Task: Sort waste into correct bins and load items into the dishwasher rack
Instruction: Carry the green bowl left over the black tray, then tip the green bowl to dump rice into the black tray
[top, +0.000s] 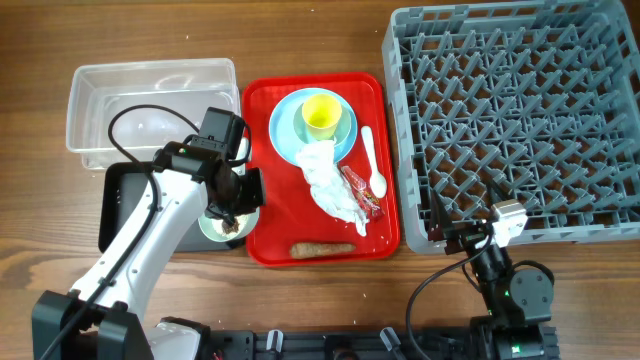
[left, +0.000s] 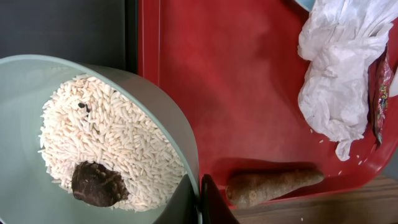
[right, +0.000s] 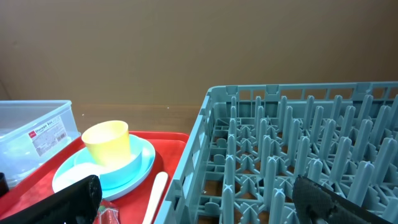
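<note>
Fingers (left: 212, 201) of left gripper (left: 199, 198): pinching bowl (left: 155, 106) rim. Bowl, holding rice (left: 118, 137) and 1 dark bit (left: 96, 184), over black tray (top: 120, 205), beside red tray (left: 249, 93). Right gripper (right: 196, 190): spread, well apart.

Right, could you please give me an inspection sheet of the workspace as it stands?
Surface: wooden table.
Job's things: pale green bowl with rice grains and a dark food bit, at the black tray; clear tub; dishwasher rack, no dishes seen in it. On the red tray: yellow cup, light blue plate, tissue, red wrapper, white spoon, brown stick.
Clutter: nothing seen.
Grippers: left gripper shut on the bowl's rim; right gripper open, beside the rack.
Cables: black cable loops over the tub.
Surroundings: brown wall.
</note>
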